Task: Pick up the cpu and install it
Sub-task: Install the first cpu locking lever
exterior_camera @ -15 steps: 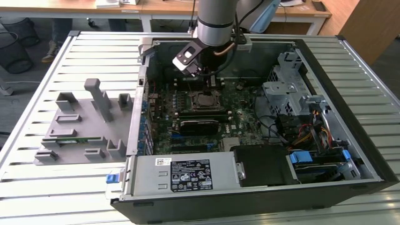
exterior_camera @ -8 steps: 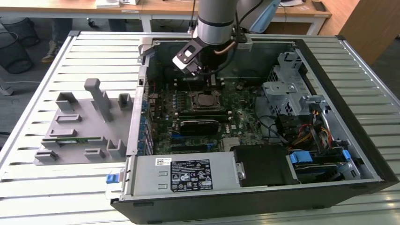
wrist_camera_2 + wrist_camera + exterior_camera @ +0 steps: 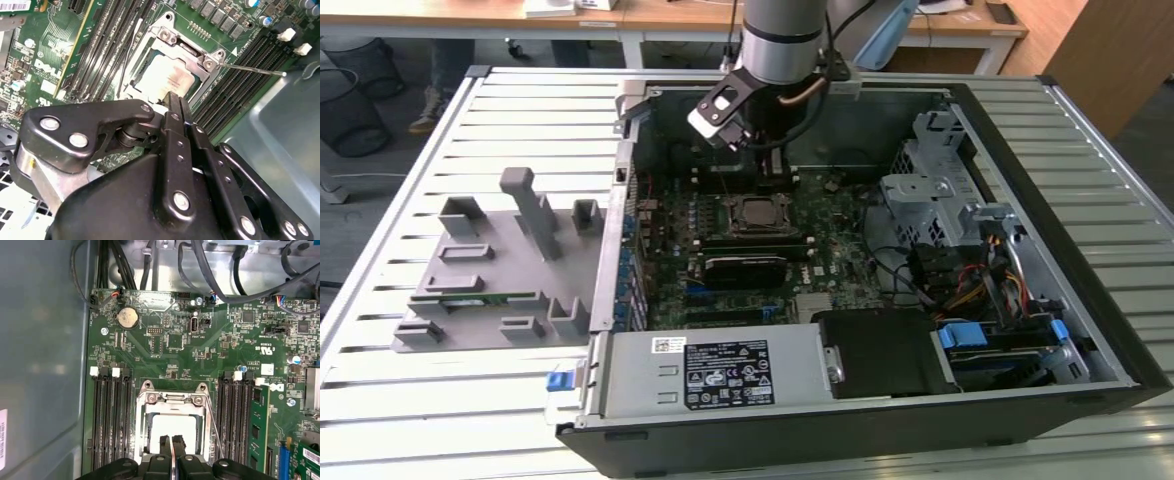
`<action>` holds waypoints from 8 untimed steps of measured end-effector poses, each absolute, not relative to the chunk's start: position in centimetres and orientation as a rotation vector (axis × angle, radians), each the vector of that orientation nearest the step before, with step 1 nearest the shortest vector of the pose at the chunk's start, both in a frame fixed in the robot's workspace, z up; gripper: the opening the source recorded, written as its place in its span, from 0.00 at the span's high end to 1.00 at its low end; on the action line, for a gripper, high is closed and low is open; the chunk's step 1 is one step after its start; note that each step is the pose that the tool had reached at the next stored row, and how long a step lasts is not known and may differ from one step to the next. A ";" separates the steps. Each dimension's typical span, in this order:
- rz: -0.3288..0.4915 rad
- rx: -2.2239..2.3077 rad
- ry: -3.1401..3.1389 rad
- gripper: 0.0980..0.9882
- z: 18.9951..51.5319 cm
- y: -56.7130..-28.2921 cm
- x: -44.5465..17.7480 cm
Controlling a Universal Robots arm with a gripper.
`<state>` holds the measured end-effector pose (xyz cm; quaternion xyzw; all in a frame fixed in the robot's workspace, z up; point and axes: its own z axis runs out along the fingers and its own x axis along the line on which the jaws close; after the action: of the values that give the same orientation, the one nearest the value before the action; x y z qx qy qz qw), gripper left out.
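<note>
Gripper [image 3: 171, 446] pressed together, empty, hovering just above the cpu [image 3: 172, 427]. Cpu seated flat in the socket [image 3: 173, 400] mid-motherboard [image 3: 165, 347], inside the open case [image 3: 1067, 150], between memory slots [image 3: 111, 420].

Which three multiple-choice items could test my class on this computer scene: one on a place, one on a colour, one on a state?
1. Where is the chip?
A. On the grey stand
B. In the socket on the circuit board
C. On the table slats

2. What colour is the circuit board?
A. Red
B. White
C. Green

3. How is the computer case?
A. Open, insides showing
B. Closed by a panel
C. Wrapped in plastic

Answers:
1 B: the chip lies flat inside the socket, below the gripper.
2 C: the circuit board is green in both wrist views.
3 A: the computer case shows its parts from above.
</note>
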<state>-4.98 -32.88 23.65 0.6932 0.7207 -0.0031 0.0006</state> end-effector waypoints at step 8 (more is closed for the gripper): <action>-0.010 2.177 2.263 0.93 25.2 -32.9 -5.0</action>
<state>-4.98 -32.89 25.18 0.6932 0.7207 -0.0030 0.0006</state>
